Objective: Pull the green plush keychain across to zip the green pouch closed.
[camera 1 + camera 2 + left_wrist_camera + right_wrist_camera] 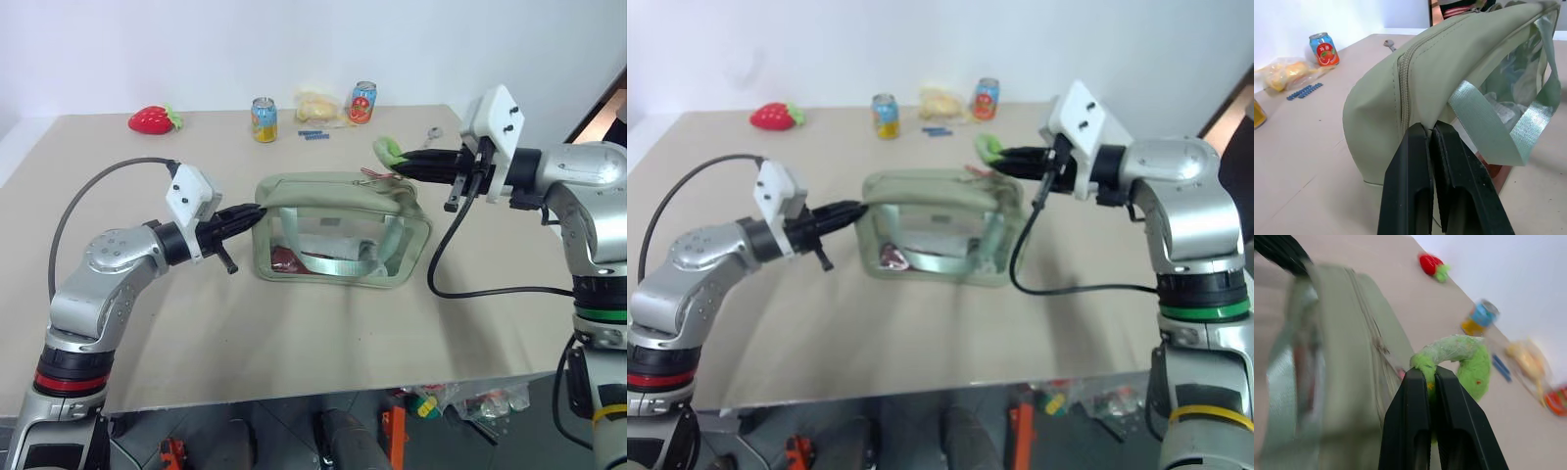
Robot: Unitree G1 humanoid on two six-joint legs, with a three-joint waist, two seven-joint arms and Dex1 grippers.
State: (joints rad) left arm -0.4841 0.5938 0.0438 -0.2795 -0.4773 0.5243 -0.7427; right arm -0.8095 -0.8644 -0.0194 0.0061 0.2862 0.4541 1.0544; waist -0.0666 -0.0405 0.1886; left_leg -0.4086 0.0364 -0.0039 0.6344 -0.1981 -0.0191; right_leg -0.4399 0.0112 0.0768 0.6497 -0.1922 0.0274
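The green pouch (333, 220), boxy with a clear side window and a webbing strap, sits mid-table. Its zip (1403, 83) runs closed along the top. My left gripper (257, 211) is shut, pinching the pouch's fabric at its left end (1422, 128). At the pouch's right end, just off its top corner, my right gripper (402, 162) is shut on the green plush keychain (388, 150), a fuzzy lime ring (1464, 360) held above the table. A reddish ring (375, 174) links it to the zip.
Along the far edge of the table (147, 333) lie a red strawberry toy (154, 119), two cans (264, 119) (362, 102), a yellow packet (317, 106), small blue pieces (311, 134) and a small wrench. Black cables hang off both wrists.
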